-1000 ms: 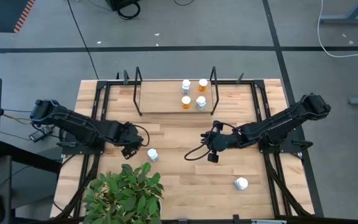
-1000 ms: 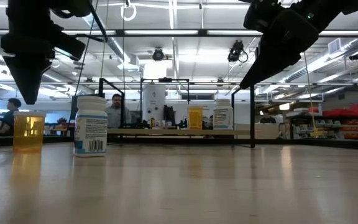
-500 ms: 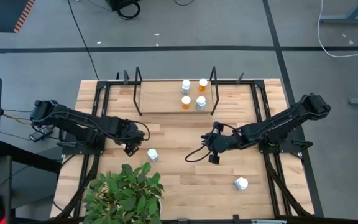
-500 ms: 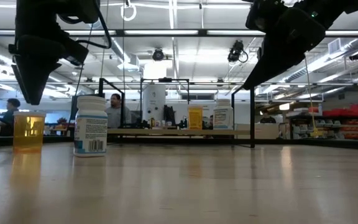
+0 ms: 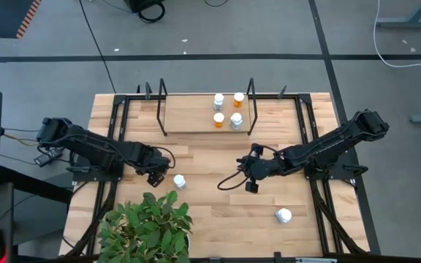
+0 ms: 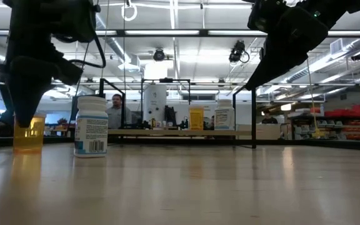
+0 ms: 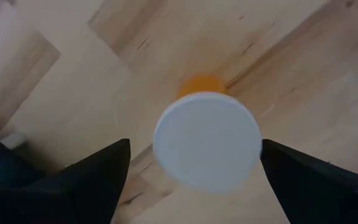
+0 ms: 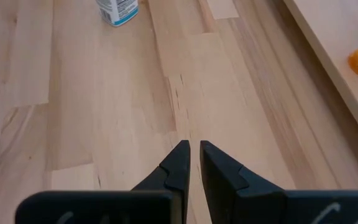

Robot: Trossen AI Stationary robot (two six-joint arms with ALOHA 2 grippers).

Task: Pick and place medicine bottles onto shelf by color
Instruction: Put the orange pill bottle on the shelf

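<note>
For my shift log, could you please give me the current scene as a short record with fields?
left pincer: open, fingers either side of an orange bottle with a white cap, not closed on it
right pincer: shut, empty, over bare table mid-right
shelf: four bottles at its right end, two orange, two white
white bottle near left arm: upright on the table
white bottle front right: on the table, apart from both arms
plant: front left table edge
</note>
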